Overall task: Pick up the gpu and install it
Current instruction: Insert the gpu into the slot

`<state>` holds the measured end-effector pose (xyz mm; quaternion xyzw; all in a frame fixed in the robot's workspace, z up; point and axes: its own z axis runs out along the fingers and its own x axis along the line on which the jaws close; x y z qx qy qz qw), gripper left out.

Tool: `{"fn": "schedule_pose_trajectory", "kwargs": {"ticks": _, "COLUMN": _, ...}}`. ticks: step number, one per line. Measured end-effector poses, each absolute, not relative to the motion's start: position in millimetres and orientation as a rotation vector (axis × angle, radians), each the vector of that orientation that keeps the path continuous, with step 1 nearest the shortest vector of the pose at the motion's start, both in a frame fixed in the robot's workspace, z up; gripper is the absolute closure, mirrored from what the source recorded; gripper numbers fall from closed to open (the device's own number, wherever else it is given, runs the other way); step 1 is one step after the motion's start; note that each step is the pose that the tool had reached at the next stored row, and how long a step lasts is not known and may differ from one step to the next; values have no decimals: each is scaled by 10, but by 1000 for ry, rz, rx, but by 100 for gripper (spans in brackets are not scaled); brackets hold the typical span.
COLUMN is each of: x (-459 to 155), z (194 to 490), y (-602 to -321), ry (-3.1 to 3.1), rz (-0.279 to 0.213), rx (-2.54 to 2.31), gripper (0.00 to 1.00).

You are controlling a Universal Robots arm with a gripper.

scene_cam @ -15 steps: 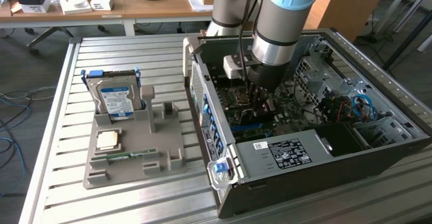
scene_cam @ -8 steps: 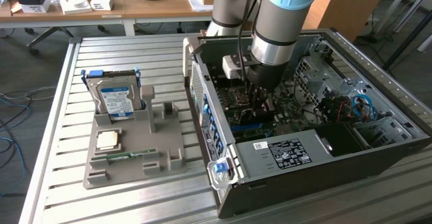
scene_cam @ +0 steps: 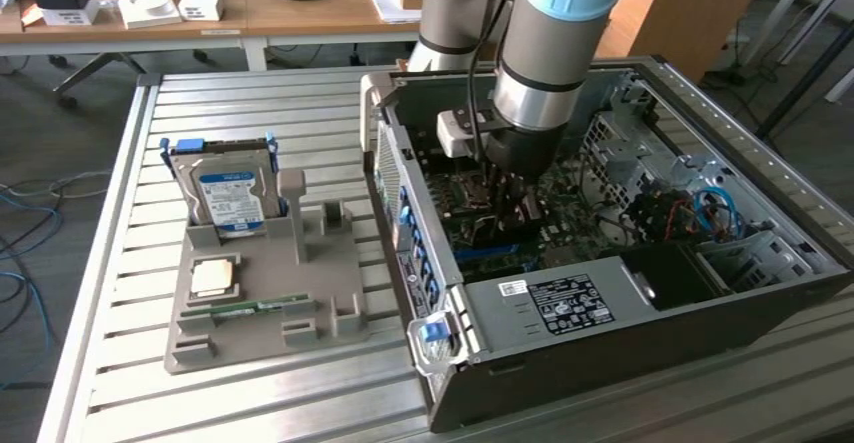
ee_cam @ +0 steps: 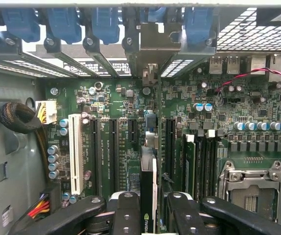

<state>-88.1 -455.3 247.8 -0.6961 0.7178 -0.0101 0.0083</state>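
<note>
The gpu [ee_cam: 148, 188] is a thin black card seen edge-on in the wrist view, with a green-and-white logo near my fingers. My gripper [ee_cam: 149, 210] is shut on it, one black finger [ee_cam: 126, 213] on each side. The card runs over the green motherboard [ee_cam: 116, 147] between two long black slots, and its metal bracket [ee_cam: 150, 54] reaches the rear slot openings of the case. I cannot tell whether it sits in a slot. In the exterior view my gripper [scene_cam: 514, 198] hangs inside the open computer case [scene_cam: 747, 263], low over the motherboard.
A grey holder [scene_cam: 267, 313] stands on the slatted table at the exterior view's left, with a silver hard drive [scene_cam: 230, 198] upright in it and a green memory stick [scene_cam: 247, 308] lying lower down. Inside the case are blue slot clips [ee_cam: 62, 24], cable bundles [ee_cam: 18, 117] and a processor socket [ee_cam: 250, 183].
</note>
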Motion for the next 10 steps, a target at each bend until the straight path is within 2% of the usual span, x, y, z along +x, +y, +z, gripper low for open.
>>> {"fn": "schedule_pose_trajectory", "kwargs": {"ticks": 10, "x": -890, "z": 2461, "y": -4553, "ry": 2243, "rz": -31, "rx": -2175, "gripper": 74}}
